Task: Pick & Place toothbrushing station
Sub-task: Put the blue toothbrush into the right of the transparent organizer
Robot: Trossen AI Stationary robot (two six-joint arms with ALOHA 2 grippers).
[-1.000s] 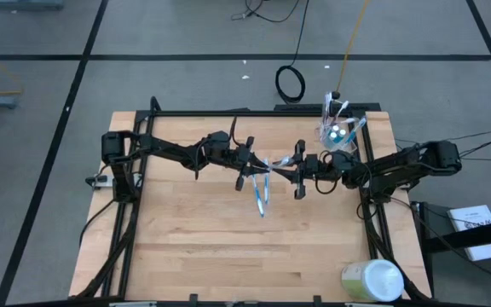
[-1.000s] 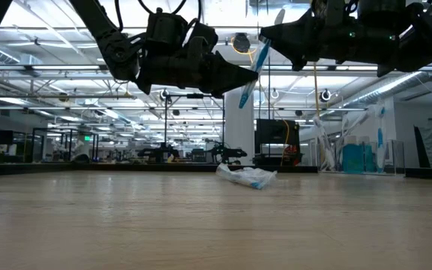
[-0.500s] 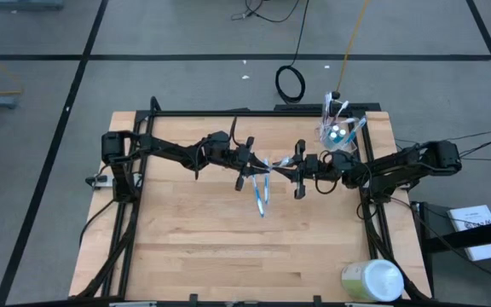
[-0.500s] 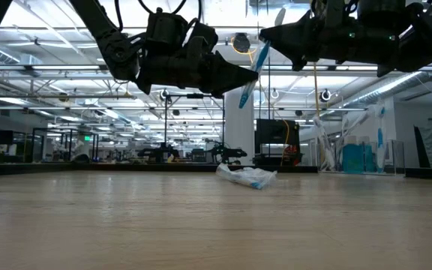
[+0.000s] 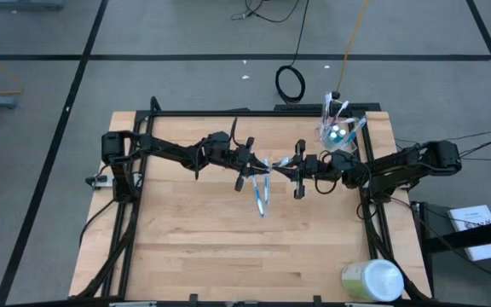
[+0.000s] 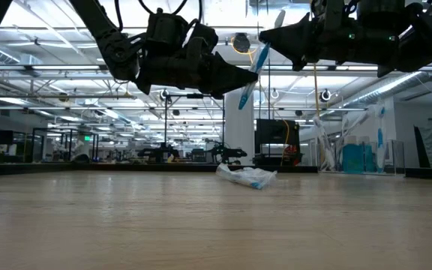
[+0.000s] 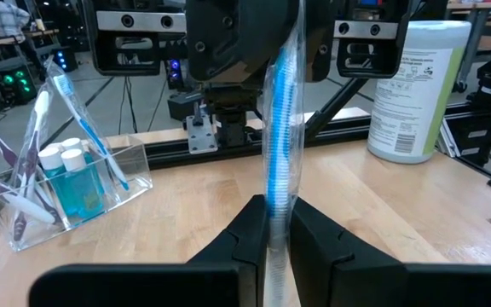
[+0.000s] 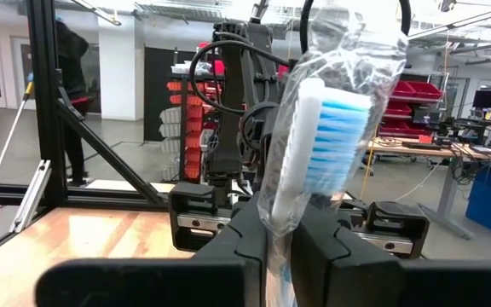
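Wrapped toothbrush [image 5: 281, 162] is up in the air mid-surface, pinched shut at both ends: left end effector [image 5: 260, 164] and right end effector [image 5: 294, 165]. Clear cup [image 5: 337, 135] at the far right corner already holds several; more lie on the surface [image 5: 194, 239].
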